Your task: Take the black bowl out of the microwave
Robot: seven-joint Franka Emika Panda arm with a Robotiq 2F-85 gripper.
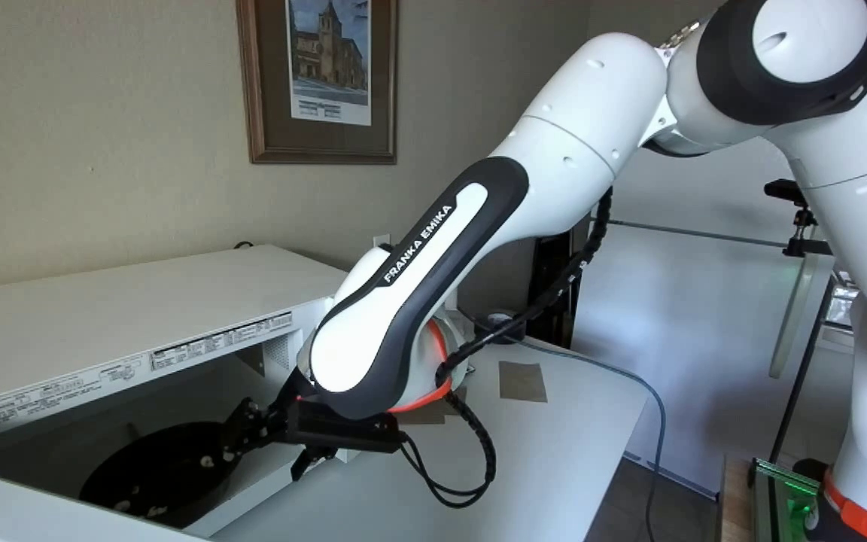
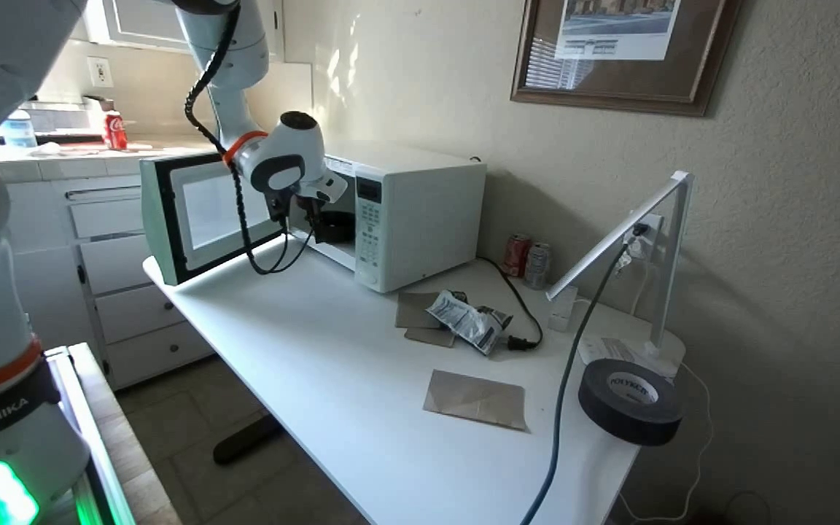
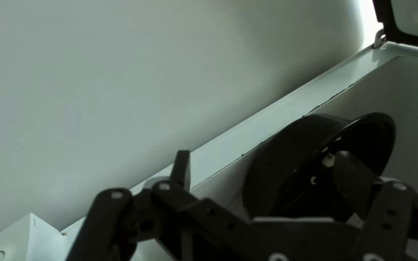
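1. Arm [image 1: 576,158]. Slants down from two o'clock toward eight in an exterior view. Too quick a retreat would jerk whatever gets gripped.
2. Microwave [image 2: 434,219]. Control panel [image 2: 370,226] near the arm's low end; gap unreadable. Backing out crooked could bump it.
3. Door [image 2: 208,211]. Swung wide, nine o'clock of the microwave in an exterior view. Veering that way risks a knock.
4. Cable [image 2: 240,210]. Loops across the door in that view; might hook its edge.
5. Black bowl [image 1: 162,467]. Inside the microwave, near the front sill [image 3: 252,133], about eight o'clock in an exterior view. Lifted too little, its base would catch there.
6. Gripper [image 3: 265,165]. Spread, holding nothing. Bowl wall between the fingers [image 3: 354,181] in the wrist view; contact can't be told. A shallow bite may let the bowl pivot or slip.
7. Finger at nine o'clock [image 3: 182,168], wrist view. Overlaps the sill; closing may scrape it.
8. Pale specks [image 3: 328,160] in the bowl. Crumbs or glints, can't tell. If loose, tilting spills them.
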